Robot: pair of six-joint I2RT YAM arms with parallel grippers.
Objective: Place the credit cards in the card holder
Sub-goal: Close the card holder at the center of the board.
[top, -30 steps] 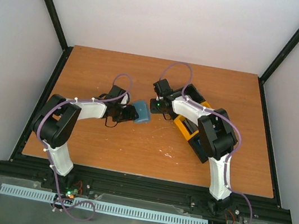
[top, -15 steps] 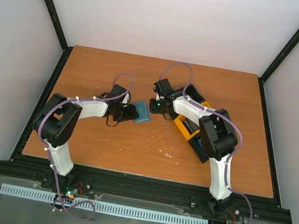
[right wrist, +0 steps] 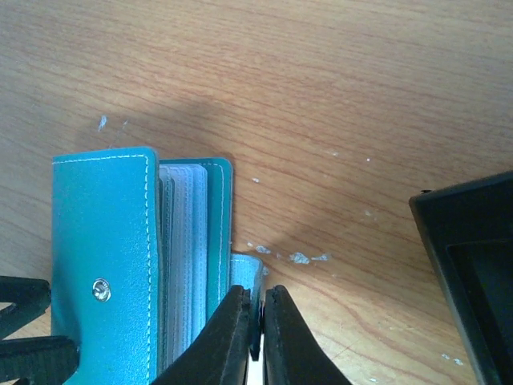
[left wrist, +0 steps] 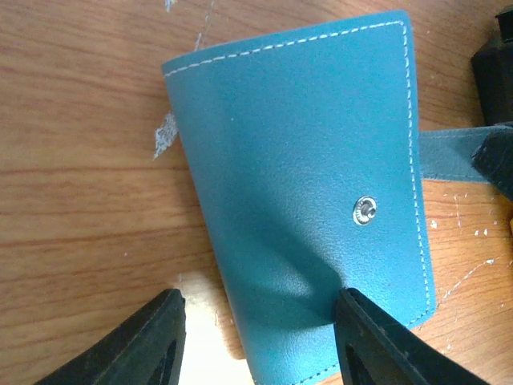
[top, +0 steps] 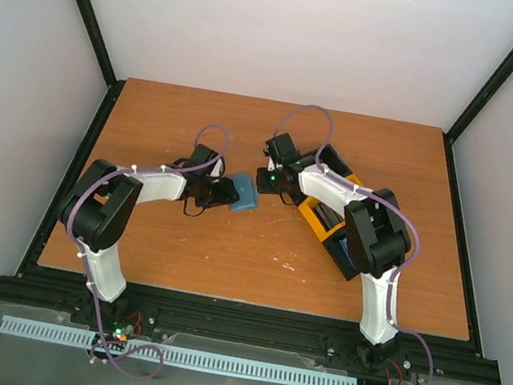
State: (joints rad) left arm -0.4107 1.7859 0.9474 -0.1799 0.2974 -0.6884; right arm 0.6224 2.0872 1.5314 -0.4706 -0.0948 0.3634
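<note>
The right gripper (right wrist: pixel 256 301) has drawn its fingers together over the last second. The card holder (left wrist: pixel 304 160) and the left arm sit much where they were. The fingers are now pinched on the holder's tab (right wrist: pixel 244 273), the short strap that sticks out from the back cover. That is probably so the flap can be pulled away and the holder opened.

The holder rests on the table (top: pixel 227 256) between the two arms. Its front cover is already lifted a little, so the clear pockets (right wrist: pixel 188 249) show as a thin stack between the covers.

The left gripper (left wrist: pixel 260 301) sits at the end of the holder away from the tab, one finger over the front cover and the other just off its edge. This looks meant to stop the holder sliding when the tab is tugged. The fingers are apart, but I cannot tell whether they actually press on the holder.

A black and yellow tray (right wrist: pixel 437 233) lies beyond the tab side, mostly under the right arm. I cannot make out any credit cards, and neither gripper holds one. Loading has apparently not begun.
</note>
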